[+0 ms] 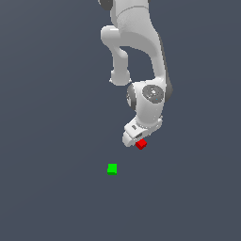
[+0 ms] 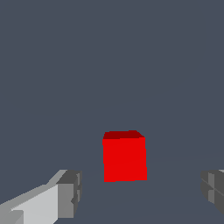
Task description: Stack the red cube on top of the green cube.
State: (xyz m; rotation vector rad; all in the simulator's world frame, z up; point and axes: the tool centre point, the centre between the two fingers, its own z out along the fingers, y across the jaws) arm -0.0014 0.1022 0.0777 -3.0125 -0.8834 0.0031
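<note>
Straddling red cube (image 2: 124,156) in wrist view, pincer (image 2: 142,192) spread, green cube (image 1: 112,169) exterior-only

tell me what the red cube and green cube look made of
Red cube: flat, matte, uniform colour, sharp edges, no grain or gloss; maybe plastic, but the render leaves it open. Green cube: same plain matte look, too small to say more.

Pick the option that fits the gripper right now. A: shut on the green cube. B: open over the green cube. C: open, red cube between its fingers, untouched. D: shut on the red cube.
C: in the wrist view the gripper is open, with gaps between its fingers and the red cube; the green cube lies apart.
</note>
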